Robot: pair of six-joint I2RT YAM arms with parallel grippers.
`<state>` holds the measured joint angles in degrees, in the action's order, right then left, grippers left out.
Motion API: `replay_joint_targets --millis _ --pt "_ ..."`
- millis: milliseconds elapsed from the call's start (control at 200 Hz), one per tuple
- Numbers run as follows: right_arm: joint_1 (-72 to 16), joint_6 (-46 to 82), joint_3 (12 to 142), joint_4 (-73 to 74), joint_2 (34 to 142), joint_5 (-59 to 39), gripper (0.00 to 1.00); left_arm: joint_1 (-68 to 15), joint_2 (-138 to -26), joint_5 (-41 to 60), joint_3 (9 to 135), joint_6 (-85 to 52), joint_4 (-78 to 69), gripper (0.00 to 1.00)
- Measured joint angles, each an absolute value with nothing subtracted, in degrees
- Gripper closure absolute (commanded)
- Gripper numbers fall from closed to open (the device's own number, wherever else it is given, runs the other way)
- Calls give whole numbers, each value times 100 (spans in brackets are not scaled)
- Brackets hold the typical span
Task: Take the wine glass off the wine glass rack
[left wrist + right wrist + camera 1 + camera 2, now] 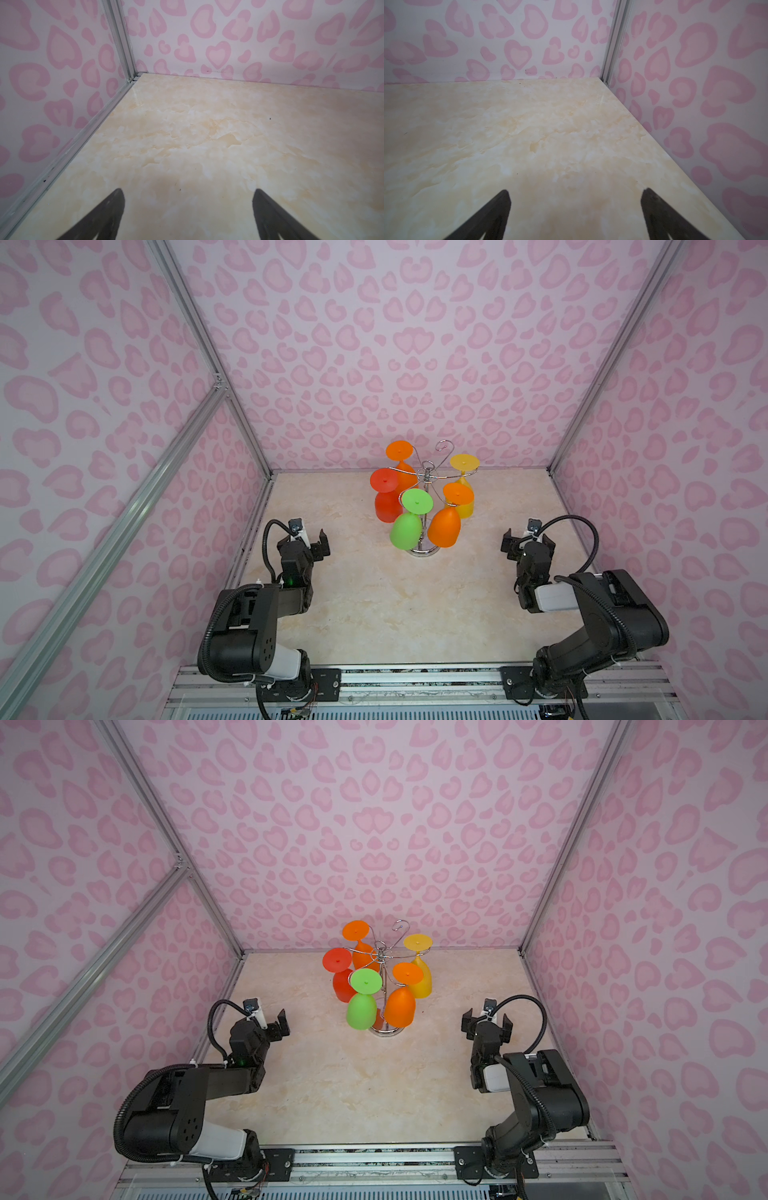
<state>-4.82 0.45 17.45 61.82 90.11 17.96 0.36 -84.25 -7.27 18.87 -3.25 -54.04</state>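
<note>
The chrome wine glass rack (430,476) (380,955) stands at the back middle of the marble table. Several coloured wine glasses hang upside down from its hooks: a green wine glass (406,531) (360,1013) and an orange one (444,526) (400,1006) at the front, with red (386,508), yellow (466,508) and another orange behind. My left gripper (309,537) (270,1018) (188,192) is open and empty, well left of the rack. My right gripper (528,539) (487,1022) (576,192) is open and empty, well to its right. Neither wrist view shows the rack.
Pink heart-patterned walls with aluminium posts (208,348) close in the table (374,605) on three sides. Each wrist view looks at bare marble and a back corner. A metal rail (415,676) carrying both arm bases runs along the front edge.
</note>
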Motion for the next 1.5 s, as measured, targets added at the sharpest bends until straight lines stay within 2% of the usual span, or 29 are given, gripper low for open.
replay_joint_targets --millis 175,455,530,660,840,1040,1150,1500 --pt "-530 45 1719 6123 8888 1879 2 36 -8125 -875 1929 -353 -5162 2" --pt "-725 -36 2071 5059 7557 1988 2 -89 -6932 -1186 2180 -482 -4348 2" --pt "-648 226 2257 4558 7059 1914 5 -130 -6659 -1131 2386 -569 -4145 2" --pt "-515 827 2978 3570 6366 1437 8 -246 -6211 -915 2773 -775 -3743 2" --pt "-82 2161 3935 2314 5964 143 9 -357 -5887 -401 3352 -1284 -2980 2" --pt "32 3291 5048 1605 6178 -1258 10 -427 -5835 91 3642 -1859 -2349 2" --pt "40 3887 5579 1450 6460 -1885 14 -480 -5819 388 3645 -1949 -2182 1" --pt "-172 6278 6029 2582 7909 -3498 20 -504 -5898 749 3658 -2093 -1970 1"
